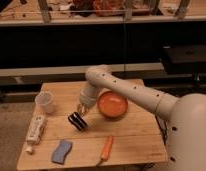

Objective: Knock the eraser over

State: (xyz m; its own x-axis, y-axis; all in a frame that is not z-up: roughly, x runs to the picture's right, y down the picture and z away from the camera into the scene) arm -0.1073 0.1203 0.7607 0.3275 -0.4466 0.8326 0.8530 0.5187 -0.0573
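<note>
The eraser (77, 121), a small black block with thin white stripes, sits on the wooden table (136, 140) left of centre, tilted with one end raised. My gripper (81, 109) hangs just above its upper right end, at the tip of the white arm (126, 90) that reaches in from the right. The gripper appears to touch or nearly touch the eraser's top.
An orange bowl (112, 104) stands right of the gripper. A carrot (105, 148) lies near the front edge. A blue wavy sponge (61, 151) is at front left, a white printed tube (35, 131) at the left edge, a clear cup (45, 102) at back left.
</note>
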